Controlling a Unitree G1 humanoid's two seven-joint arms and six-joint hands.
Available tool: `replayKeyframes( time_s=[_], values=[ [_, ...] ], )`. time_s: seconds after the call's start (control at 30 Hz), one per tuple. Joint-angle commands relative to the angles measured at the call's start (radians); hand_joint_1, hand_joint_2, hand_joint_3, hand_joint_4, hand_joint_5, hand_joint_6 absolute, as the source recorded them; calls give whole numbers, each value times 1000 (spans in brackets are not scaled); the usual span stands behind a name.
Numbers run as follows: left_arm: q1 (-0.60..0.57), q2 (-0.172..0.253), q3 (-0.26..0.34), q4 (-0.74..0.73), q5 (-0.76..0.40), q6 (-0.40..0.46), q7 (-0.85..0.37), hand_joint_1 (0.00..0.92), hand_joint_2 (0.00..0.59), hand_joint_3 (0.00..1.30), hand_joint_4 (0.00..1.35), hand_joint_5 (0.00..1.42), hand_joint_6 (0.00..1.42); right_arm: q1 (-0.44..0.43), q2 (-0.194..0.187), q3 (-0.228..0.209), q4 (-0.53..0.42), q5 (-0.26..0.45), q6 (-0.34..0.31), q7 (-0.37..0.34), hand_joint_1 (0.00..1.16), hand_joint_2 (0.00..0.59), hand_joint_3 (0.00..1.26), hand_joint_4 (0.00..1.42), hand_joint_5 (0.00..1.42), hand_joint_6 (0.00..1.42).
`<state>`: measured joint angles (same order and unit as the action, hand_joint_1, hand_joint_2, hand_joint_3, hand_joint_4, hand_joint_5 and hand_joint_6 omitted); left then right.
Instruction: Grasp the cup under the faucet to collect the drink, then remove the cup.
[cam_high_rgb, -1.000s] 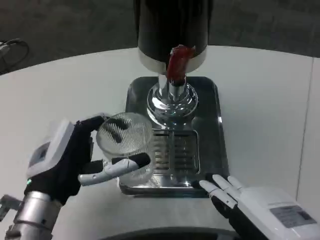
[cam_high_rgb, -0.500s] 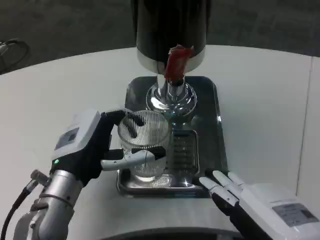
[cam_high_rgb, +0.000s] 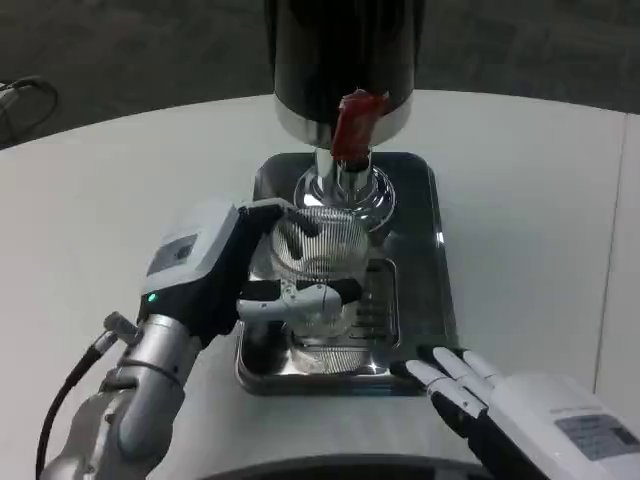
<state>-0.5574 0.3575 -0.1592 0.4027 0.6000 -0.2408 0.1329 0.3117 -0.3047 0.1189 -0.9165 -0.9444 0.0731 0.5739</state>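
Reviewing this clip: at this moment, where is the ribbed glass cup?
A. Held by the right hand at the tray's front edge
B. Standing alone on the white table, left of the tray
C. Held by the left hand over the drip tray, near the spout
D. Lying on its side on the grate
C: the left hand grips the cup over the drip tray, just in front of the faucet; the right hand holds nothing.

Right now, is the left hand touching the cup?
Touching. The head view shows the left hand wrapped around the ribbed glass cup, its fingers lying across the cup's front wall over the tray.
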Motion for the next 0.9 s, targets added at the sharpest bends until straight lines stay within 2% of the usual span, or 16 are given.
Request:
replayKeyframes(
  time_s=[0.03,0.3,0.43,0.5,0.57,0.67,0.73,0.8,0.9],
  values=[
    [-41,-9,-29,31,15,7,25,470,153,1064,1198,1407,1424,17,4,-13,-24,13,-6,-6,337,455,93,0,0,146],
    [-82,-19,-74,70,41,20,47,457,153,1039,1157,1377,1424,36,0,-39,-29,33,-11,-11,339,455,93,0,0,146],
    [-86,-15,-87,62,57,47,42,397,119,880,867,1110,1332,38,0,-44,-27,35,-11,-13,339,455,93,0,0,146],
    [-82,-13,-91,54,58,61,41,374,107,850,703,972,1251,39,0,-46,-25,39,-10,-14,339,455,94,0,0,146],
    [-81,-7,-94,47,56,68,34,358,95,826,610,903,1193,37,-1,-47,-24,41,-10,-11,339,455,94,0,0,146],
    [-80,1,-97,39,54,73,27,332,82,796,528,829,1141,31,2,-48,-20,41,-6,-11,340,455,94,0,0,146],
    [-79,6,-98,38,48,69,25,248,53,775,458,758,1086,26,2,-49,-16,42,-5,-12,340,455,94,0,0,146],
    [-78,11,-98,38,43,60,22,188,50,755,431,731,1043,22,0,-49,-13,42,-5,-12,340,455,94,0,0,146],
    [-80,15,-98,39,38,52,21,169,51,661,415,718,1019,13,3,-50,-6,44,0,-10,340,455,98,0,0,147]
  ],
)
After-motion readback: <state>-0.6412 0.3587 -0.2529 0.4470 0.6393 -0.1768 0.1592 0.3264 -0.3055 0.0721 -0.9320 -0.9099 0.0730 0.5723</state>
